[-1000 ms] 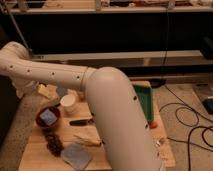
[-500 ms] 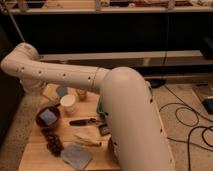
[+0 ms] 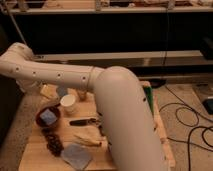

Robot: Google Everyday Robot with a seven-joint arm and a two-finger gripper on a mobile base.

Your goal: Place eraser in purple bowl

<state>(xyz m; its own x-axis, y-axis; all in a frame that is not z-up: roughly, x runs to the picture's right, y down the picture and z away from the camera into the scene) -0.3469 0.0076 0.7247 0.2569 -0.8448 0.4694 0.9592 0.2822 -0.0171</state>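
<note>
Best to pinch the eraser (image 3: 47, 92), likely the small pale block at far left, light and rubbery, across its narrow sides with the gripper (image 3: 30, 86), jaws spread wide, just beside it.

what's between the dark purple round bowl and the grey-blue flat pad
Camera view: a dark brown knobbly cluster lies between purple bowl and grey-blue pad; the hand hangs by the wooden table's back-left corner.

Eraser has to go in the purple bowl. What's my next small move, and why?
Probably swing the arm slightly aside before any descent. The tool hangs at the far-left corner of the table, beyond the purple bowl, while the arm covers the table's middle. I can pick out a likely eraser among the things that show, the small pale block at far left, so lining up with it comes first.
</note>
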